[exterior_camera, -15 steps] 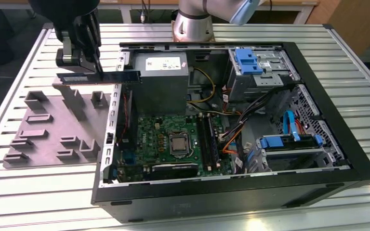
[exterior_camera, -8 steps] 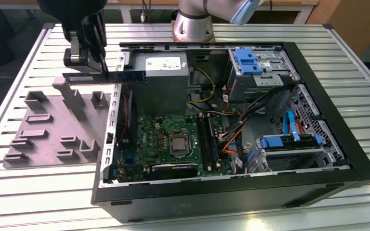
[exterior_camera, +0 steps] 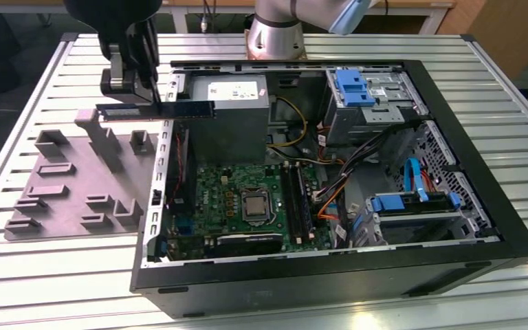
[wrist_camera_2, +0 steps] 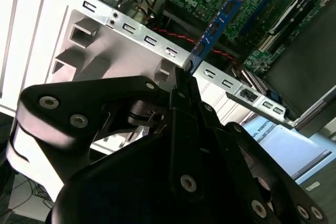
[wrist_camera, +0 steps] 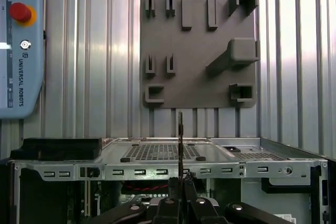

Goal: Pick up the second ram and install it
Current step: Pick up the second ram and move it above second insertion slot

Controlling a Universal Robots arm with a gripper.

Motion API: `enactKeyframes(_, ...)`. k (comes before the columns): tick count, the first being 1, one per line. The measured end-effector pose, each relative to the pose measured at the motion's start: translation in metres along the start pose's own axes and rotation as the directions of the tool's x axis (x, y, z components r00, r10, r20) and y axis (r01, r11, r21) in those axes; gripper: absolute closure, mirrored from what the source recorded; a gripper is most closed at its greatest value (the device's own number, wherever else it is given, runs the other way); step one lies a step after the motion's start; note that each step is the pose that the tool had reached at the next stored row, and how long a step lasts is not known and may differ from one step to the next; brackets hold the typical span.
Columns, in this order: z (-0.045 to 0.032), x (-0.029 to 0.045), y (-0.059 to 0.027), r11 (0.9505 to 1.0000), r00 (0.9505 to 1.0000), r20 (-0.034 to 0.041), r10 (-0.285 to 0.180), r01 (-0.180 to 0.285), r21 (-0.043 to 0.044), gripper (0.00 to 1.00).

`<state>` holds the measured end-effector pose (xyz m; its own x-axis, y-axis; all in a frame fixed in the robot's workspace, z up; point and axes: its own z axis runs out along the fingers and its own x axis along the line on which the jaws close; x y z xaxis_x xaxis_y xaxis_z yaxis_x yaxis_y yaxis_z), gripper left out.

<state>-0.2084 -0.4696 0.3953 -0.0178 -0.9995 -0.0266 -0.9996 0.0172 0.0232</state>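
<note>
Where one grey tray [exterior_camera: 71, 172] borders one computer case [exterior_camera: 337, 275], the fingers [wrist_camera_2: 185, 103] hold one second ram [exterior_camera: 186, 109] clamped, aloft.

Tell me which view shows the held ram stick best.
Exterior view: the second ram shows side-on, along its length, in the gripper. The second wrist view shows it foreshortened; the first wrist view, edge-on as a thin line.
</note>
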Motion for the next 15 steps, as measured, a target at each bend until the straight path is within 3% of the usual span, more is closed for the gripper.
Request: enactKeyframes(15,-0.0004,-0.0003,-0.0156,1.0,1.0,0.0,0.0,0.0,0.0,0.86)
